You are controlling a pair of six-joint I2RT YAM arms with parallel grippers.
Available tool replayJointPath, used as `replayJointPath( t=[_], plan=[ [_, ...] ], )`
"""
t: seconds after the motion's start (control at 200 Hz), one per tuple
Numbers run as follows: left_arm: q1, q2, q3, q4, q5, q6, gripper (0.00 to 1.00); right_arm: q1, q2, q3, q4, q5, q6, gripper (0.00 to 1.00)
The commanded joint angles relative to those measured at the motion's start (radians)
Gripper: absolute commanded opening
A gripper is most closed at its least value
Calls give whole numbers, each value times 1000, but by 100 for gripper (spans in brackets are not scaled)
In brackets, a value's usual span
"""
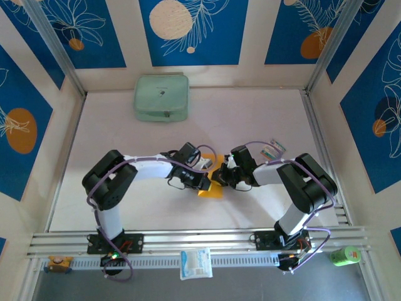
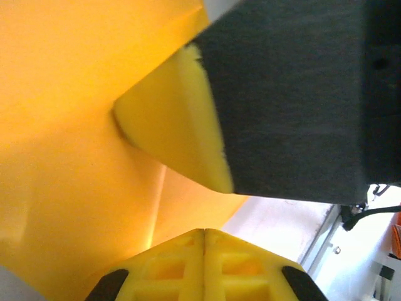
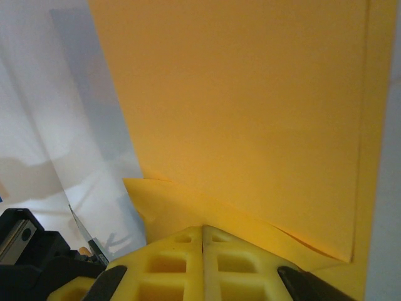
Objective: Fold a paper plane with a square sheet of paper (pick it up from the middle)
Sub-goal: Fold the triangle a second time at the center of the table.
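The square sheet of paper (image 1: 210, 190), orange-yellow, lies between my two grippers on the middle of the table. My left gripper (image 1: 207, 182) comes at it from the left and is shut on it; in the left wrist view its closed yellow tips (image 2: 205, 233) meet the sheet (image 2: 62, 157). My right gripper (image 1: 221, 180) is shut on the opposite side, its closed tips (image 3: 202, 229) biting a folded flap (image 3: 182, 207) under the main panel (image 3: 238, 94). One right finger (image 2: 175, 125) presses the paper close ahead of the left tips. A finished paper plane is out of view.
A pale green zipped pouch (image 1: 161, 98) lies at the back of the white table (image 1: 263, 119). A small striped card (image 1: 274, 149) sits behind the right arm. A white-and-blue packet (image 1: 196, 263) and a green object (image 1: 344, 255) rest on the near rail.
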Motion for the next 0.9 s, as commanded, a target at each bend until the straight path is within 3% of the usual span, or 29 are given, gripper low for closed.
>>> replayJointPath(
  t=[0.0,0.895],
  plan=[
    [-8,21,2,-46,-43,41,7,-8,29,-10,-104,47,-5,0],
    [-7,-59,-154,-105,-124,48,7,-21,37,-12,-112,45,-13,0]
  ],
)
